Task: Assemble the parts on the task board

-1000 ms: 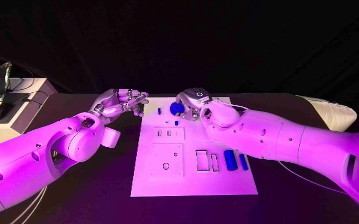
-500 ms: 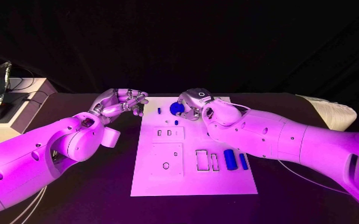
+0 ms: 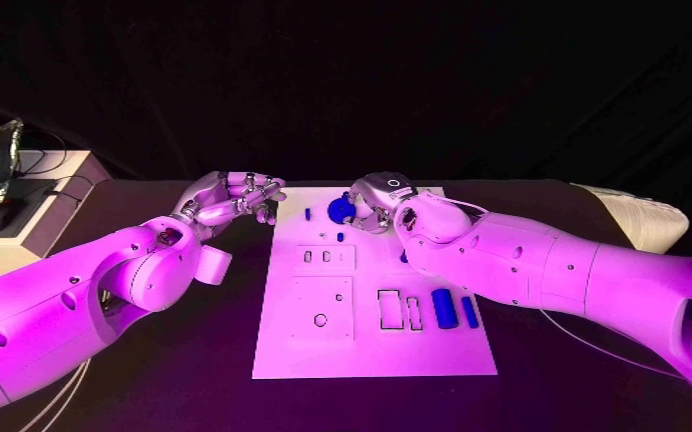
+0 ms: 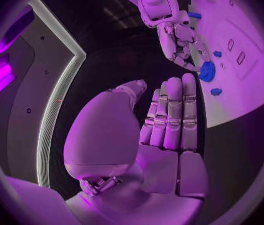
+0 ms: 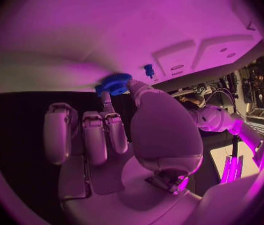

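Now, progress: early, most slots on the board look unfilled.
Right hand: pinches round part at 12 o'clock.
Left hand: curled, holding nothing.
Left: bars at 1 o'clock.

round blue part at white task board's far edge, two blue bars near right.

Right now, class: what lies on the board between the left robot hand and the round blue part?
In the head view, one small blue peg stands on the task board between the left robot hand and the round blue part, which the right robot hand holds.
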Robot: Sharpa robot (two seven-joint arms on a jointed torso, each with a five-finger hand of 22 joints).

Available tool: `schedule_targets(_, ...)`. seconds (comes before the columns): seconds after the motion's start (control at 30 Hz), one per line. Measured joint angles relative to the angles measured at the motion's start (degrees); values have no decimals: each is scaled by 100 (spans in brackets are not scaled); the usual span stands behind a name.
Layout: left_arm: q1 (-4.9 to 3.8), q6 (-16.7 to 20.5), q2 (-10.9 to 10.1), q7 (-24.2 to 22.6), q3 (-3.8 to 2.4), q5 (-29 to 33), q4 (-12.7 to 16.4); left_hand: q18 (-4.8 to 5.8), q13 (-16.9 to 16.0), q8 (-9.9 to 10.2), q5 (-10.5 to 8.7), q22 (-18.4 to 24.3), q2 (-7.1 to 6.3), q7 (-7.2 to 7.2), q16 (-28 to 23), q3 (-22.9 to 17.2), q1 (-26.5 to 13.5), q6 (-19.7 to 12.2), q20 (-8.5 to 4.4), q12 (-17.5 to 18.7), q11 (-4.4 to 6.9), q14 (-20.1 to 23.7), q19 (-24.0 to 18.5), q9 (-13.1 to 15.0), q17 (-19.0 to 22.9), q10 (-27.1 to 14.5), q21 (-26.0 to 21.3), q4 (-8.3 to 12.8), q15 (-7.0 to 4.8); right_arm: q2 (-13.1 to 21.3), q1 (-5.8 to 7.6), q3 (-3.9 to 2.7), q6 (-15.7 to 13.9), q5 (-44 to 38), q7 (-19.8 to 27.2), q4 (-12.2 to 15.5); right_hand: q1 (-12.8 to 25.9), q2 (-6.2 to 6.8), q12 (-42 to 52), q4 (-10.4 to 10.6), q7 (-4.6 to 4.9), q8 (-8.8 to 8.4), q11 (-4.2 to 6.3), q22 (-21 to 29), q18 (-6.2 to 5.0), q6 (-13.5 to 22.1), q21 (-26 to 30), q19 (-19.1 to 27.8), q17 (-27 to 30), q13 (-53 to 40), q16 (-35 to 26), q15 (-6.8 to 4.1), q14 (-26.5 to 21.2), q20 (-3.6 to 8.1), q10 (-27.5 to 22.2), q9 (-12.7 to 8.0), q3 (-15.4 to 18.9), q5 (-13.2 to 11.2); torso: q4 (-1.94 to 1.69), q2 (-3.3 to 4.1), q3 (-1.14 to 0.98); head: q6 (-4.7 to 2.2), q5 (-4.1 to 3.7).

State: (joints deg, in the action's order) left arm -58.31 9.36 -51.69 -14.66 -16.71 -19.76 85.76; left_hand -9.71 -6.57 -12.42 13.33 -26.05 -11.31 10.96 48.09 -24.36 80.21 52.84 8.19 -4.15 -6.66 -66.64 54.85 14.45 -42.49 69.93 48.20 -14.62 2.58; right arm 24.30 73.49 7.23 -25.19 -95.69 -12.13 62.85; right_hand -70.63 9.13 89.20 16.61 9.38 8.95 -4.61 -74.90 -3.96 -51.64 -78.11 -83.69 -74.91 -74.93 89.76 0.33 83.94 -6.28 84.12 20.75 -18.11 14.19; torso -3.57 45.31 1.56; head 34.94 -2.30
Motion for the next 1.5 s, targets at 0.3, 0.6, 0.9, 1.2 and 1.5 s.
schedule_targets(0.3, 0, -3, -1, 4, 0, -3, -8, 0, -9, 0, 0, -21, 47, 0, 24, -40, 47, 0, 0, 0, -17, 43, 0, 14, 10, -17, 40, 40, -1, 235, 2, 1, 29, 146, 20, 232, 143, -22, 0, 0, 20, -22, 0, 0, 0, -20, 0, 0, 0, 1, 0, 0, 0, 0, 0, 6, 0, 24, 10, 0, 0, 15, 18)
schedule_targets(0.6, 1, -6, -3, 6, 0, -9, -20, 0, -9, 0, 0, -21, 47, 0, 23, -40, 47, 0, 0, 0, -21, 43, 0, 14, 9, -21, 40, 39, -1, 444, 24, 1, 37, 334, 86, 523, 165, -45, 0, 0, 2, -22, 0, -5, 0, -39, 0, 0, 0, 1, 0, 0, 0, 0, 0, 11, 0, 24, 10, -1, -4, 21, 8)
schedule_targets(0.9, 2, -8, 5, 7, 0, -12, -20, 0, -9, 0, 0, -20, 47, 0, 23, -39, 47, 0, 0, 0, -21, 42, 0, 13, 9, -21, 40, 39, -1, 521, 42, -1, -104, 464, 167, 727, 188, -68, 23, -29, -16, -22, 0, -4, 0, -57, 0, 0, 0, 2, 0, 0, 0, 0, 0, 19, -101, 79, 7, 0, -5, 12, -5)
schedule_targets(1.2, 2, -9, 5, 7, 0, -14, -22, 0, -8, 0, 0, -19, 47, 0, 23, -39, 47, 0, 0, 0, -21, 42, 0, 12, 9, -21, 40, 39, -1, 443, 44, -1, -187, 551, 195, 712, 213, -43, 23, -19, 70, -251, -36, -3, 0, 141, 0, -5, 0, 2, 0, 20, 20, -4, -26, -43, -145, 79, 0, 5, 1, 9, -15)
schedule_targets(1.5, 3, -12, 18, 9, 0, -15, -22, -1, -14, 0, 0, -31, 47, 0, 23, -39, 47, 0, 0, 0, -21, 42, -42, 18, 9, -21, 40, 39, -1, 207, 48, -2, 13, 676, 175, 412, 339, -8, 22, 1, 127, -410, -92, -3, 0, 337, 0, -21, 0, -2, 0, 64, 17, -21, -12, -143, -125, 22, -7, 6, 8, 14, -23)
